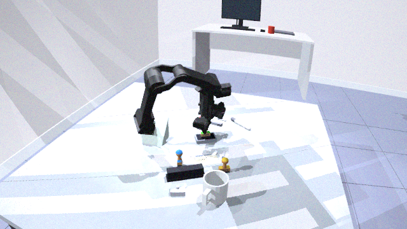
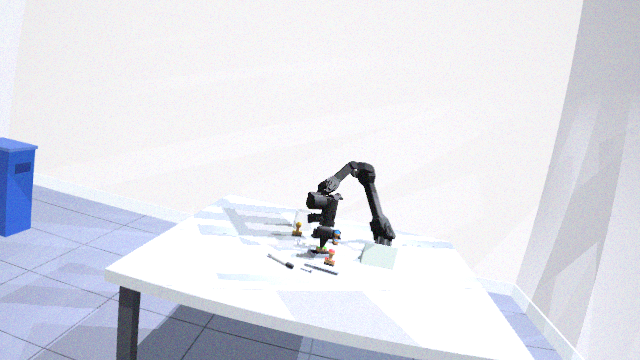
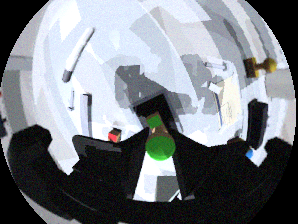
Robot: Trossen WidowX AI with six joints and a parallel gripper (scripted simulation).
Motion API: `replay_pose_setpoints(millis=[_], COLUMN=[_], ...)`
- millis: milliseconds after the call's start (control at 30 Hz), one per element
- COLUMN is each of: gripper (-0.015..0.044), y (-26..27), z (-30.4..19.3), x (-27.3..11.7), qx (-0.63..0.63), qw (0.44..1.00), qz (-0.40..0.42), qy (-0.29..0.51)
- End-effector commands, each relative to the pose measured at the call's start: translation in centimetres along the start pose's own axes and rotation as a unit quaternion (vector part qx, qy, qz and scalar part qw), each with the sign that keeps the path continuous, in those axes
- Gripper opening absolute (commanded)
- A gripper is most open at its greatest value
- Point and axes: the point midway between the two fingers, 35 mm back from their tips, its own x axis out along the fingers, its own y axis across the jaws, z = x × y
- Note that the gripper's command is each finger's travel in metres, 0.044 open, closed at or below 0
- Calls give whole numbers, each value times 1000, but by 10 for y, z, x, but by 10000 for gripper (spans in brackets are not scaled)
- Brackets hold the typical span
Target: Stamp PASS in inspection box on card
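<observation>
Hand (image 1: pixel 205 130) (image 2: pixel 323 244) (image 3: pixel 158 131) grasps the green-topped stamp (image 1: pixel 205 134) (image 2: pixel 321 249) (image 3: pixel 160 147) upright between its fingers, directly above the ink pad (image 1: pixel 201 140) (image 2: pixel 312 253) (image 3: pixel 171 104).

No text, label, brand, number or sign can be read. The card (image 1: pixel 206 159) (image 3: pixel 228 106) on the worktop (image 1: pixel 105 146) (image 2: pixel 200 275) bears small dark marks, too small and blurred to make out as letters or figures; in the top view it lies between the blue-topped stamp (image 1: pixel 179 156) on the left and the yellow-topped stamp (image 1: pixel 224 163) on the right. On the blue bin (image 2: pixel 17 190) at the far left of the exterior view there is a dark rectangle near the top, with no lettering that can be made out.
</observation>
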Motion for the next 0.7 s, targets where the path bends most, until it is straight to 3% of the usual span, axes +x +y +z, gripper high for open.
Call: replay_pose_setpoints(millis=[0, 667], gripper=[0, 0], y=[0, 0], z=[1, 1], x=[1, 2], qx=[-2, -2], qw=[1000, 1000], qz=[-2, -2], qy=[-1, -1])
